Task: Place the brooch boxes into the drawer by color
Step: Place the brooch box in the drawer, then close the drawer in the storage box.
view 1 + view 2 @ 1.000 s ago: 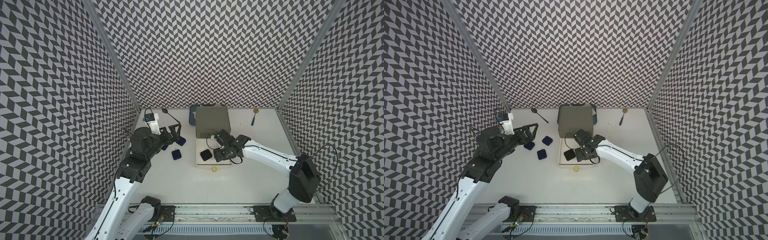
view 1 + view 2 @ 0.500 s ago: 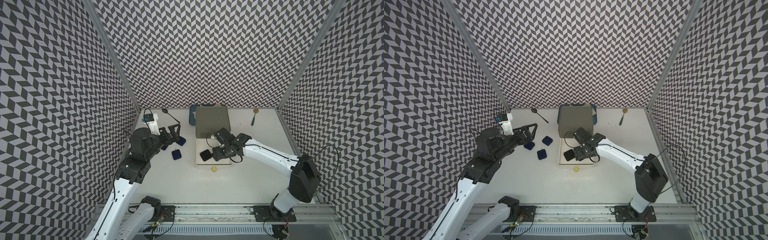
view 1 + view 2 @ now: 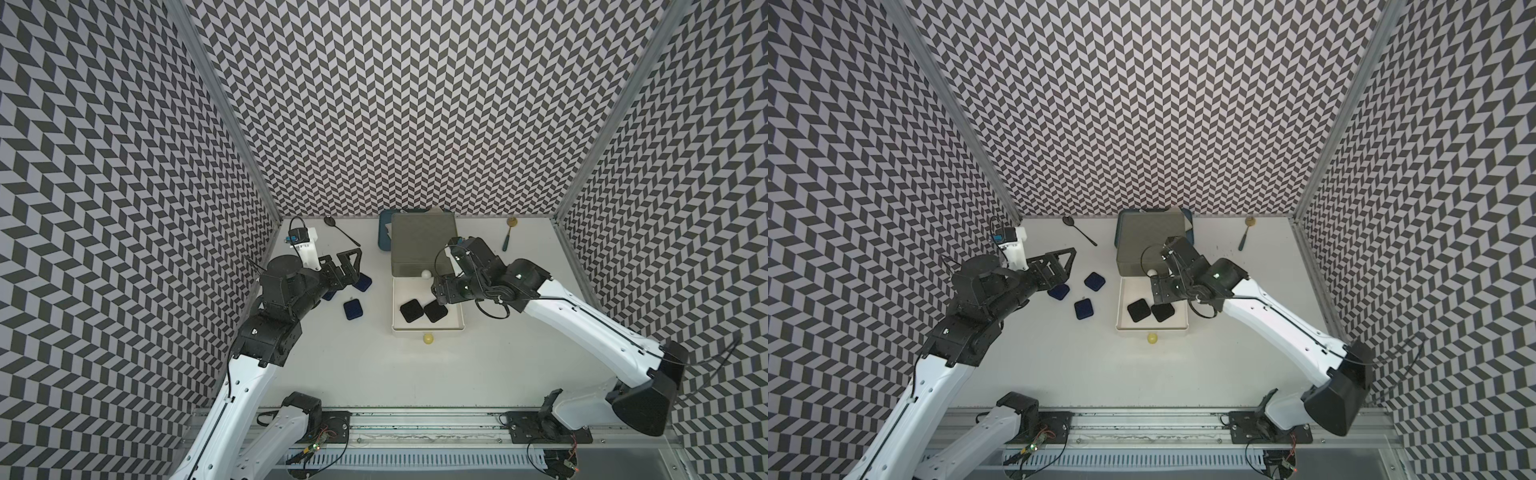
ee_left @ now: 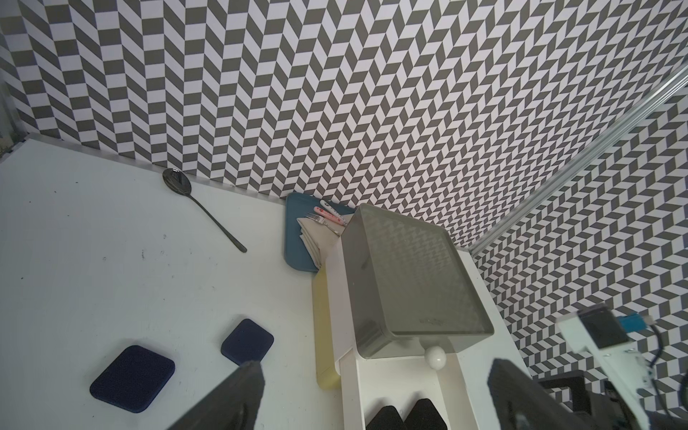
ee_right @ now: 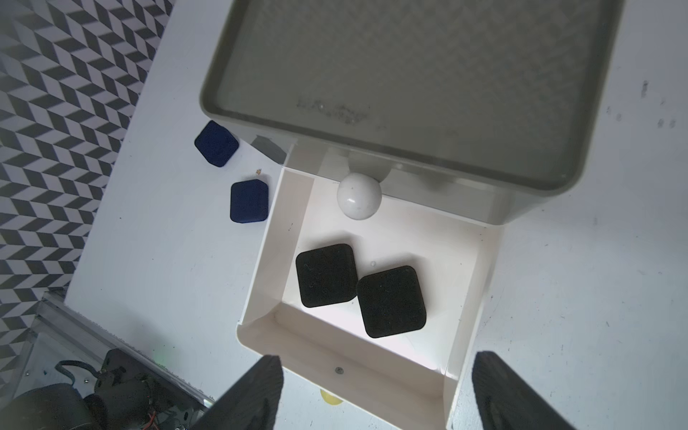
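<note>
White links alternate with black joint housings. Behind the left tool sits a white camera mount with a blue plug. A thin black cable loops behind the right tool, whose fingers are matte black.

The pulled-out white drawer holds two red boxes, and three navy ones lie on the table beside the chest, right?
Not quite. The two boxes in the white drawer are black, not red; the right wrist view shows them clearly. Three navy boxes do lie on the table beside the chest, seen in a top view.
</note>
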You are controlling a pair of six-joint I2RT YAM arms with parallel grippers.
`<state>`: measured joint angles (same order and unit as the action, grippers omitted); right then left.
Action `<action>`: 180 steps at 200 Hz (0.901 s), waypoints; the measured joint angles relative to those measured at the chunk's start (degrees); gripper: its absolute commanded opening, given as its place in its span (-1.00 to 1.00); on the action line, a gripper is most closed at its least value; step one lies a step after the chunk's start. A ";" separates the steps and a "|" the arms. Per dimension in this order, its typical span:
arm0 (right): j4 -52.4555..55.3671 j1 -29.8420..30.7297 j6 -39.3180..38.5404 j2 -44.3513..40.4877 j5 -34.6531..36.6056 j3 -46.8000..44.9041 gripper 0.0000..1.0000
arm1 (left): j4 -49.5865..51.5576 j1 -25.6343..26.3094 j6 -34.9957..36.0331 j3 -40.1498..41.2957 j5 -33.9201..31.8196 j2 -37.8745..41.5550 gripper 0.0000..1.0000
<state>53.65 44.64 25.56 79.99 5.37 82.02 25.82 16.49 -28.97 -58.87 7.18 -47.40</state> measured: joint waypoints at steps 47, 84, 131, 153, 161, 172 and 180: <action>0.46 11.30 5.44 -13.97 2.67 -13.38 0.58 | -0.57 0.00 -0.31 3.87 0.26 0.50 0.99; -0.28 27.04 18.05 -19.43 3.85 -24.76 0.54 | -1.33 0.00 -1.31 7.08 1.27 -0.20 0.99; -6.08 30.21 25.77 -13.05 6.14 -27.32 0.52 | -2.16 0.00 -1.40 7.06 1.49 -0.20 0.99; -8.24 29.99 27.41 -10.10 8.87 -27.32 0.51 | -2.14 0.00 -1.40 7.02 1.46 -0.11 0.99; -9.11 29.66 27.91 -9.55 9.51 -27.39 0.50 | -2.12 0.00 -1.38 6.91 1.46 -0.07 0.99; -10.80 28.72 28.26 -9.40 10.14 -27.82 0.48 | -2.08 0.00 -1.36 6.67 1.46 0.00 0.99; -11.85 27.82 28.39 -9.40 10.54 -28.26 0.47 | -2.10 0.00 -1.33 6.54 1.46 0.04 0.99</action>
<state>41.80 72.47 53.95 70.59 15.90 53.76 23.73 16.49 -30.30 -52.34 8.64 -47.35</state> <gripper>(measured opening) 0.741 0.995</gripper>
